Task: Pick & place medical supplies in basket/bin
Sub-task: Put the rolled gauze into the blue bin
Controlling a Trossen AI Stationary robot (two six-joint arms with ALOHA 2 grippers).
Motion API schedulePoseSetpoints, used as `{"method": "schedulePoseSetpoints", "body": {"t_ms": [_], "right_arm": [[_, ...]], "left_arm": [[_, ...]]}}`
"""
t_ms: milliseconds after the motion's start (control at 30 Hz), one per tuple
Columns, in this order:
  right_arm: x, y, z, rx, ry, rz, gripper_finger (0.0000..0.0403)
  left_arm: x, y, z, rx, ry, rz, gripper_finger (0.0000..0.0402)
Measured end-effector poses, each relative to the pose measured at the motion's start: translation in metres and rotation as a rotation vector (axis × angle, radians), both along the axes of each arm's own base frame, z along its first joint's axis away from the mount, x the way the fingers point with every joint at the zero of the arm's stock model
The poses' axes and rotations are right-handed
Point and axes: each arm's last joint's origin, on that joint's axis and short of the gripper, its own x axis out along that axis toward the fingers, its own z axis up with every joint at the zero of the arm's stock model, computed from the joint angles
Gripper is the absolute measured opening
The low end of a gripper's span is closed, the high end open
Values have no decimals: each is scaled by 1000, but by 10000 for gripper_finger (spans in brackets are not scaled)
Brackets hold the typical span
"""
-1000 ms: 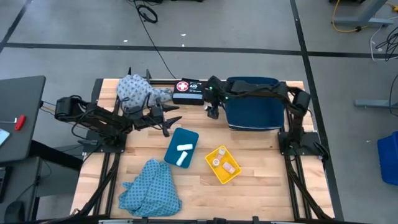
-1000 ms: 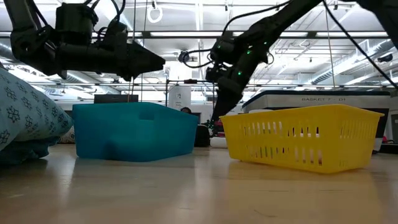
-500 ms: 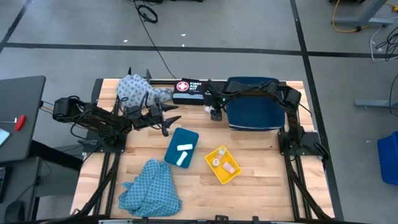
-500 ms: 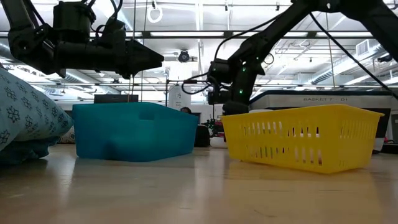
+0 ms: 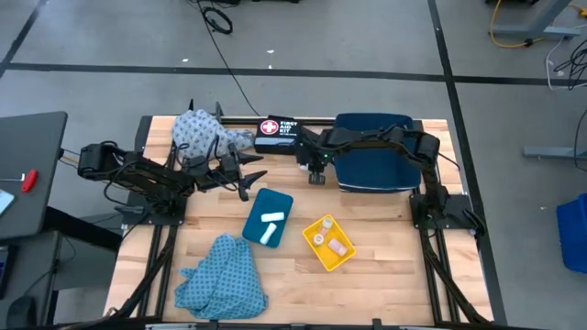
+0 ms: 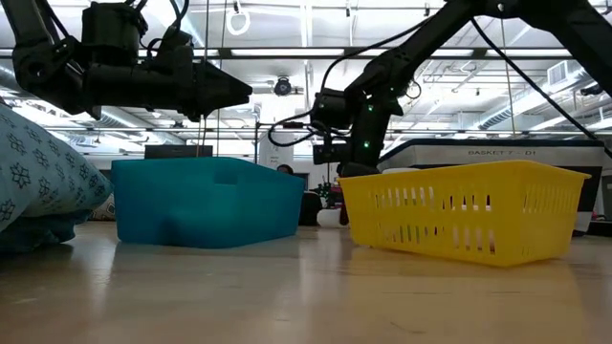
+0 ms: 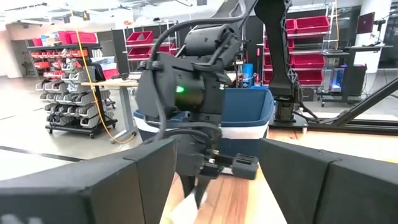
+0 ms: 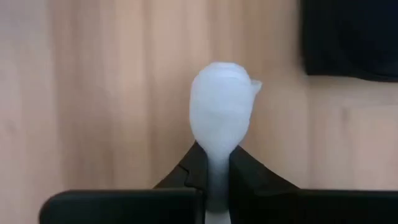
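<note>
From above, on the wooden table (image 5: 385,229): teal plastic tray (image 5: 269,216) near the middle with two white cylindrical rolls (image 5: 271,226) inside; just beside it a small yellow slotted basket (image 5: 329,243) carrying a few tiny pale vials (image 5: 321,238). Large dark-blue bin (image 5: 371,156) at the far right side, contents not discernible. One light-blue patterned cloth (image 5: 223,275) crumpled at the near left edge, a second patterned cloth (image 5: 200,136) heaped at the far left corner, next to a black pouch with a red-and-white first aid label (image 5: 277,133). Right gripper (image 5: 315,174) poised over bare wood between pouch, bin and teal tray; left gripper (image 5: 249,176) stretched out just beside the teal tray's far corner.

At table level: teal tray (image 6: 206,201) and yellow basket (image 6: 469,208) seen side-on, contents hidden by their walls; left gripper (image 6: 234,93) pointing level above the tray, partly open; right gripper (image 6: 344,164) hanging behind the basket.

Past the left wrist: right gripper (image 7: 198,186) pointing down before the dark-blue bin (image 7: 245,121), something pale at its tip.

Past the right wrist: right gripper (image 8: 214,165) pinched on a small soft white wad (image 8: 221,109), held over the wood, pouch corner (image 8: 348,37) close by.
</note>
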Motion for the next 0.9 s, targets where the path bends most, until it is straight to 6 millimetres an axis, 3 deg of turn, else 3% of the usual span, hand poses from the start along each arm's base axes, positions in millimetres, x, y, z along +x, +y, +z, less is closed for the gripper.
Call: {"method": "schedulePoseSetpoints", "body": {"t_ms": [167,267,567,900], "right_arm": [[5,15,4,34,-19,-26,27],[10,28,16,26,-70,-13,27],[12,64,71,-15,-251,27,27],[12,109,140,-80,-597,78,27]], "left_arm": [[0,0,0,0,0,-1,229],[0,0,0,0,0,-1,229],[0,-1,0,-9,-4,-19,229],[1,-7,5,-12,-55,-223,229]]}}
